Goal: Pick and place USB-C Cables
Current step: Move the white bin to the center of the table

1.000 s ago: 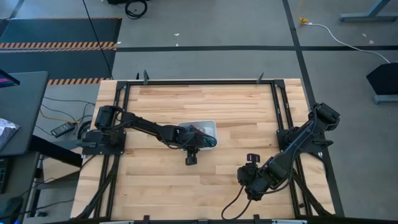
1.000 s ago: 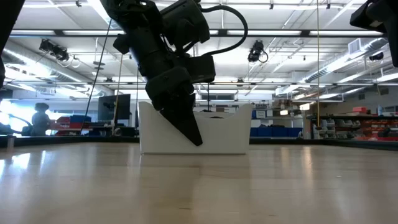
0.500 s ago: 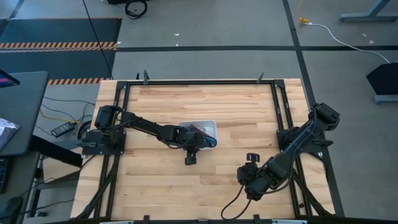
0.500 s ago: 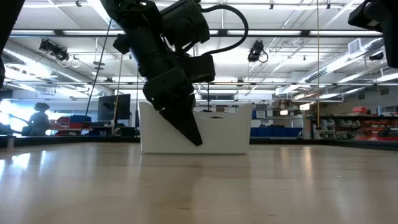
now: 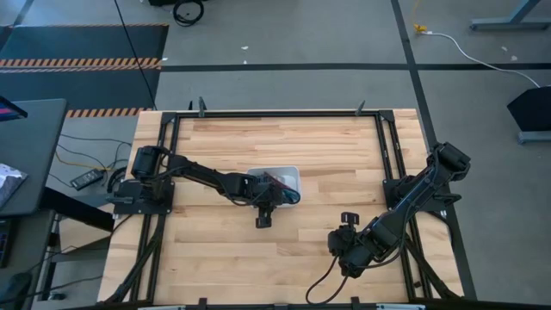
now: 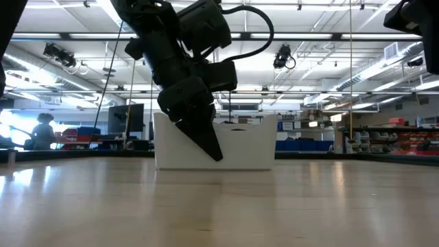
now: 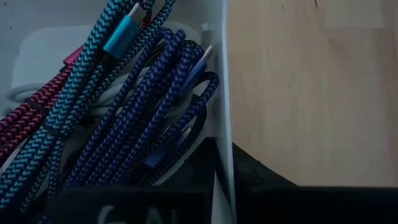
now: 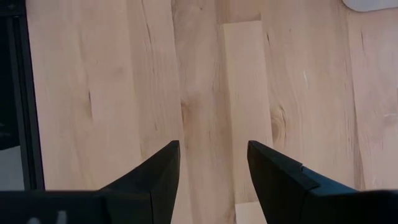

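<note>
Left gripper [image 5: 274,195] hangs over the white tray [image 5: 290,171] near the middle of the bench [image 5: 301,138], its arm reaching in from the left edge; its fingers are nearly together, though the wrist view shows only dark housing at the tray's wall and the low view shows one dark finger [image 6: 202,137] angled down in front of the tray [image 6: 247,147]. Just ahead of that gripper, inside the tray [image 7: 225,93], lie the cables: a blue bundle [image 7: 155,118] against the wall nearest the bare wood, a teal one [image 7: 87,81] beside it with a light-blue plug at its end, a dark red one [image 7: 31,115] farther in, and a silver-white one [image 7: 106,96] showing beneath them. From above, only red and bluish strands [image 5: 277,182] can be made out in the tray, partly hidden by the arm. No cable can be seen between the fingers. Right gripper [image 5: 347,220] waits well apart from the tray, toward the bench's near right corner, its arm folded back from the right edge. Its two fingers [image 8: 155,177] stand apart with bare wood between them, holding nothing. Beyond the bench, a seated person [image 6: 45,130] shows far off in the room.
</note>
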